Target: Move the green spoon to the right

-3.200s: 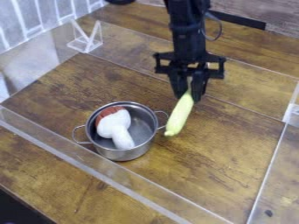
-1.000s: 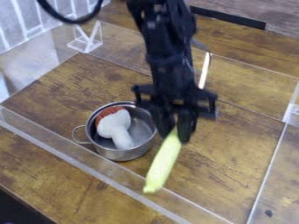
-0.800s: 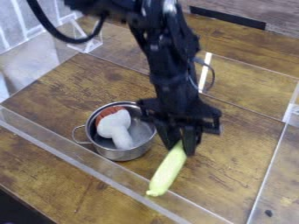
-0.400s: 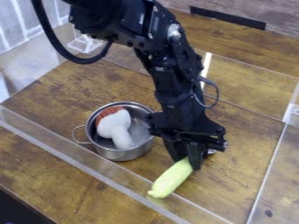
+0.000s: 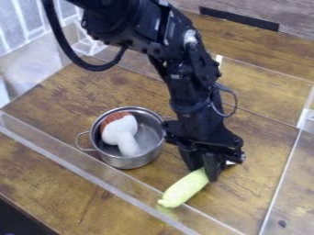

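Observation:
The green spoon (image 5: 183, 189) shows as a thick yellow-green handle, lying slanted low over the wooden table (image 5: 73, 101) to the right of the steel pot (image 5: 124, 137). Its metal bowl end is hidden under the gripper. My gripper (image 5: 212, 167) points straight down at the handle's upper right end, its dark fingers shut on the spoon there. The black arm reaches in from the top left and passes over the pot's right side.
The steel pot holds a white-and-red item (image 5: 120, 131). A clear plastic wall (image 5: 86, 176) edges the table's front and sides. A small clear stand (image 5: 90, 40) sits at the back left.
The gripper has carried the spoon toward the front, and lower. The handle has swung from nearly upright to lying slanted by the table.

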Controlling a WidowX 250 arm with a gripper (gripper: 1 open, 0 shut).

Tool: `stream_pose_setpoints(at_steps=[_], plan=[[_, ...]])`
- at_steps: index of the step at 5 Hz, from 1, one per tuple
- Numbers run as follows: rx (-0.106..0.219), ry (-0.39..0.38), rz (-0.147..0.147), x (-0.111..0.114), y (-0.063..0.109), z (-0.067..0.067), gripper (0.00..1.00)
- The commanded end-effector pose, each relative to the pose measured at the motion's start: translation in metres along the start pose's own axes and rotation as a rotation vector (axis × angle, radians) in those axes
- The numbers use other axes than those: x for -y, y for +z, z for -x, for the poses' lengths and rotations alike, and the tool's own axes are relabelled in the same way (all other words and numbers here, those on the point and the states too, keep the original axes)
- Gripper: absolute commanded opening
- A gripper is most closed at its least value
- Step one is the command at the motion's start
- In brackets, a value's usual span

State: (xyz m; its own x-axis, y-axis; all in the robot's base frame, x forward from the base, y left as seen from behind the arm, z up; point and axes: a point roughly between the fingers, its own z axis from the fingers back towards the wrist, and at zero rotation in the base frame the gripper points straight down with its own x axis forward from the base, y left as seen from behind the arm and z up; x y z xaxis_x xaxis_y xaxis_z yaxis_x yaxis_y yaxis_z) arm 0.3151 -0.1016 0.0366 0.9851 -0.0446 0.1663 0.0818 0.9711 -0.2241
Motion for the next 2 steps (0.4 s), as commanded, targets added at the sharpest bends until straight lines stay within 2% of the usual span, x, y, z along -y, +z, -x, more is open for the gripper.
stream_pose_setpoints(at_steps=[1,2], plan=[[-0.062,0.025,-0.01,0.006,-0.012,0.027,0.0],[-0.098,0.002,-0.01,0.001,-0.011,0.044,0.0]])
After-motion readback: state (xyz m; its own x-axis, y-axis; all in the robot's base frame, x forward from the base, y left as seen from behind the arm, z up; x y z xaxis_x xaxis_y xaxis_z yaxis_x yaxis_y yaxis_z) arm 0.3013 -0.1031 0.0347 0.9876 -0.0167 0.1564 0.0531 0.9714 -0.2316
